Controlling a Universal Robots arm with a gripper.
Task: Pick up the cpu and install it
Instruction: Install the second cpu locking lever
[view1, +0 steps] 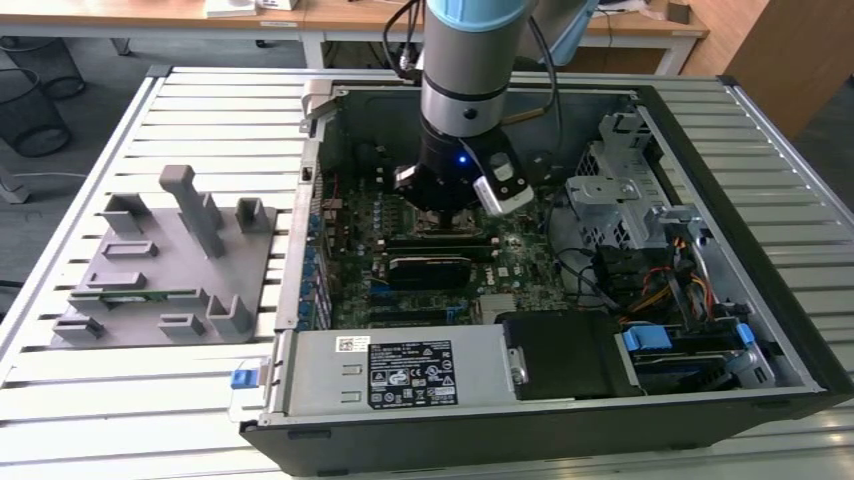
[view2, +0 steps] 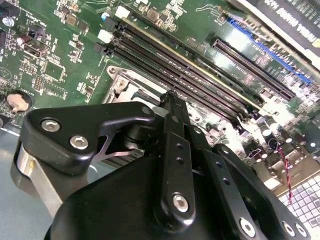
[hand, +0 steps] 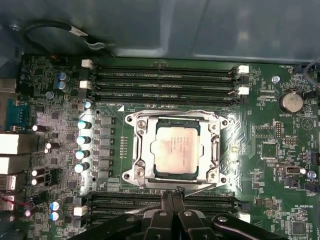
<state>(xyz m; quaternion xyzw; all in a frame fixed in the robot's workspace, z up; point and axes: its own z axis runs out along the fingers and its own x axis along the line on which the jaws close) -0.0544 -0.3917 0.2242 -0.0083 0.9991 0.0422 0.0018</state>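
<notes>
Gripper, jaws pressed together and holding nothing, at the lower centre of the first wrist view just below the socket. The cpu lies flat in the socket at frame centre, apart from the fingertips, on the motherboard.

Even daylight outside, dim case interior, glare on socket frame, blurred near tool.

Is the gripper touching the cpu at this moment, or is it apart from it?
Apart. In the first wrist view the cpu lies in its socket, and the gripper tips end at the socket frame's edge, with bare frame between them and the chip.
</notes>
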